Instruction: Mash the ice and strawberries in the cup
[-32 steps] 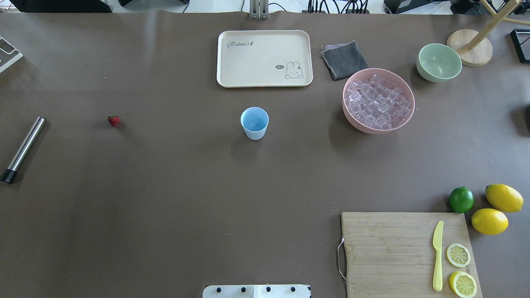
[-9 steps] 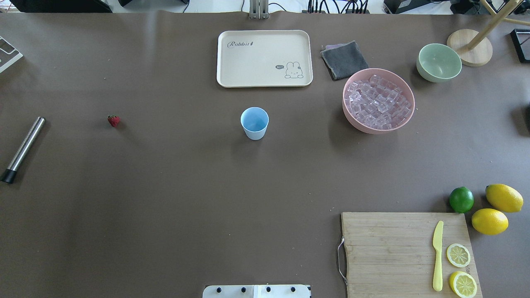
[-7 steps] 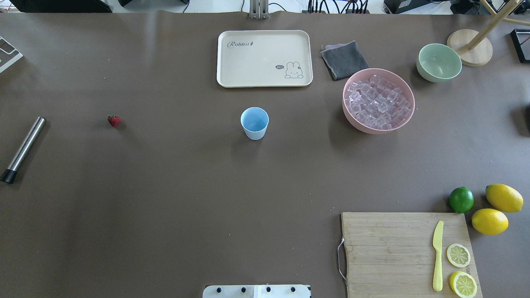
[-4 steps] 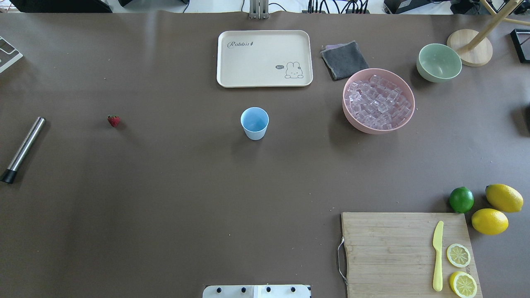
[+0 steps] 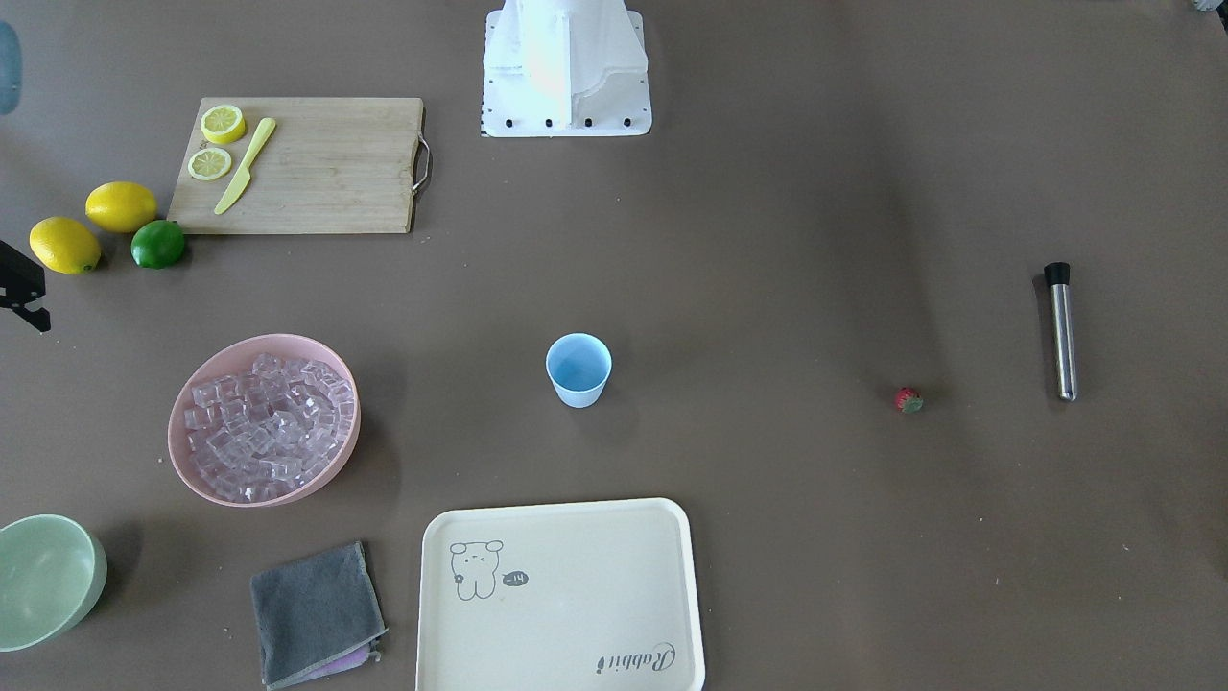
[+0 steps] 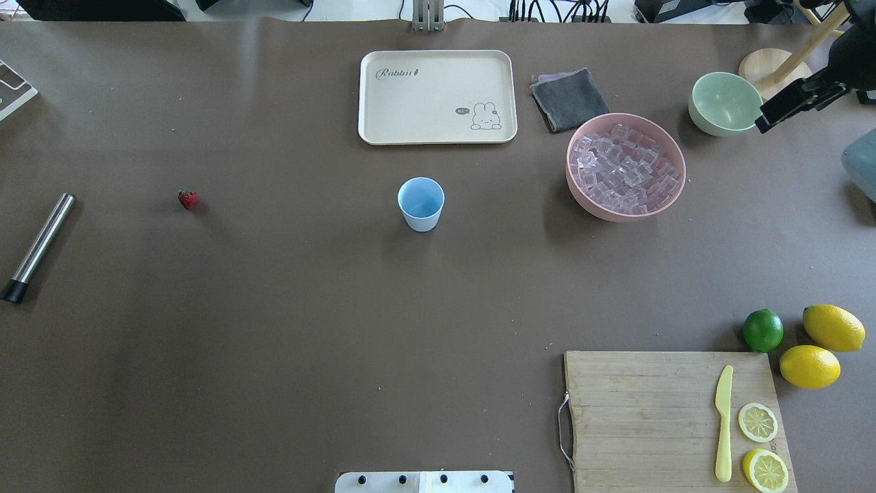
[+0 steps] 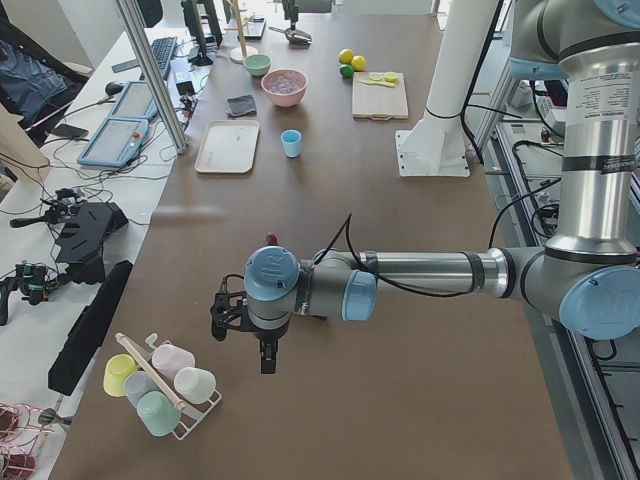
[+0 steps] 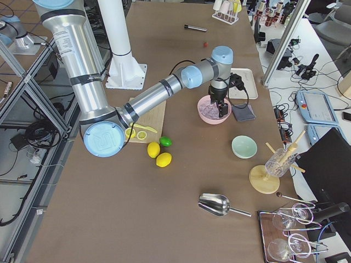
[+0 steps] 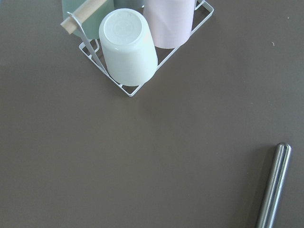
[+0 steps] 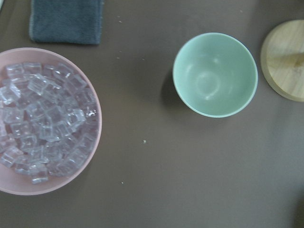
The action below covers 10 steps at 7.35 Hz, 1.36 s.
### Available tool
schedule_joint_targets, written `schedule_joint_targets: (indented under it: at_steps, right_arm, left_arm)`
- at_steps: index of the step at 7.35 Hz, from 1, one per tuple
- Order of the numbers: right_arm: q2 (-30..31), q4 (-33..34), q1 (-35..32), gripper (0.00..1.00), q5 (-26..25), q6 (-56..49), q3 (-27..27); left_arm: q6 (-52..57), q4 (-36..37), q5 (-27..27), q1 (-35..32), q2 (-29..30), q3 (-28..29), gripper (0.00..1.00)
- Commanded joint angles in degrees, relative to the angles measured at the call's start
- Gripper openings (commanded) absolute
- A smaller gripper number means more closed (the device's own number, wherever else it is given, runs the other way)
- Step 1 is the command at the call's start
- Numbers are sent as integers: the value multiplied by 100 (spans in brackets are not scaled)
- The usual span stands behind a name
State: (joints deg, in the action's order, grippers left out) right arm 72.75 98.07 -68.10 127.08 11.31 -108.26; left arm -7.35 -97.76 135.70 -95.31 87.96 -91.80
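My right arm has come into the overhead view at its far right edge, where a moment ago there was only counter (image 6: 274,342). My right pincer (image 6: 772,118) now hangs just beside the green bowl (image 6: 724,103). Its jaws are wide apart, though only a dark stub shows from overhead and my right wrist camera sees no fingers. That camera looks straight down on the green bowl, on the pink bowl (image 6: 573,188) to one side, on a grey cloth (image 6: 568,99) and on a wooden disc (image 10: 285,61).

Nothing on the counter has shifted. The ice (image 6: 626,171) lies heaped in the pink bowl. The cup (image 6: 420,202) stands upright near the middle of the counter, apart from everything, between the pink bowl and the strawberry (image 6: 187,199). It has nothing visible inside. The strawberry lies alone on the counter, well apart from the cup, and a steel rod (image 6: 37,246) lies beyond it toward the counter's end. A cream tray (image 6: 438,96) sits on the far side of the cup.

My left pincer (image 7: 267,358) shows only in the left side view, pointing down above the counter's end near a wire rack (image 9: 128,90) of upturned cups; I cannot tell how its jaws stand.
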Motion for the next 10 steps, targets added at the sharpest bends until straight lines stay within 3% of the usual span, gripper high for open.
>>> schedule_joint_targets:
  at_steps: [1,3,5,7,10]
  right_arm:
    - [-129,-418,664,100,-149,1209,-90]
    - [-314,-675,1577,100,-1163,1944,-38]
    - [-314,-919,1686,100,-1265,1876,338]
    - [-480,-1692,1843,100,-1457,1901,1006]
    - [-621,-1730,1923,100,-1686,1884,1332]
  left_arm:
    - [-3,-6,0,-5,-7,-13,98]
    - [6,-6,0,-5,-24,22,98]
    - [15,-6,0,-5,-86,13,98]
    - [15,-6,0,-5,-68,-5,98]
    - [6,-6,9,-5,-42,-22,98]
